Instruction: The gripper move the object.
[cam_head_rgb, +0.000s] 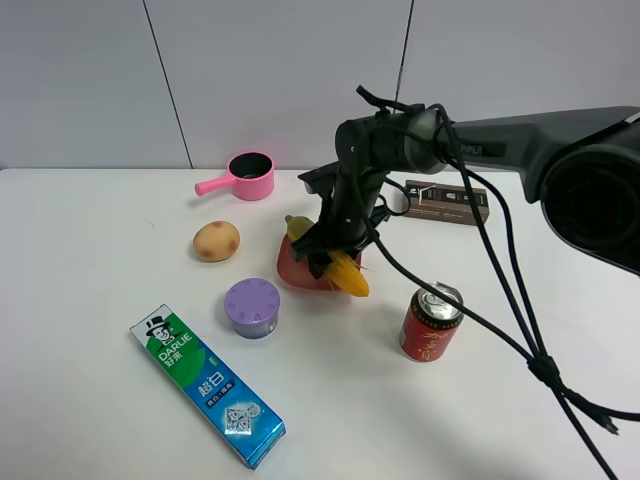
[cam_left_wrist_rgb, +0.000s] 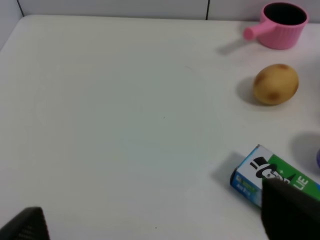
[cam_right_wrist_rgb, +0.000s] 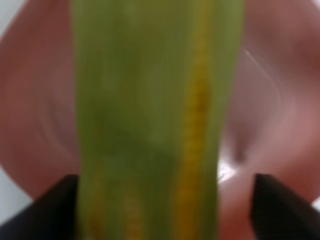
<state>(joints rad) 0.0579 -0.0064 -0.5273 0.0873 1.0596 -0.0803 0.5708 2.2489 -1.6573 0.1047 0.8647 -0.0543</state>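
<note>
The corn cob (cam_head_rgb: 345, 272) lies across the pink plate (cam_head_rgb: 290, 265), its yellow tip overhanging the near rim and its green end pointing back. My right gripper (cam_head_rgb: 328, 255) reaches down onto it from above. In the right wrist view the green-yellow cob (cam_right_wrist_rgb: 150, 125) fills the space between the dark fingertips (cam_right_wrist_rgb: 55, 210), over the plate (cam_right_wrist_rgb: 285, 100). One finger touches the cob and a narrow gap shows at the other. My left gripper (cam_left_wrist_rgb: 155, 215) is open and empty over bare table, out of the exterior view.
A brown potato (cam_head_rgb: 216, 241) and a pink pot (cam_head_rgb: 250, 176) are left of the plate. A purple lidded cup (cam_head_rgb: 252, 306) and a toothpaste box (cam_head_rgb: 205, 385) lie nearer the front. A red can (cam_head_rgb: 431, 323) stands right of the cob. A dark box (cam_head_rgb: 446, 201) is behind.
</note>
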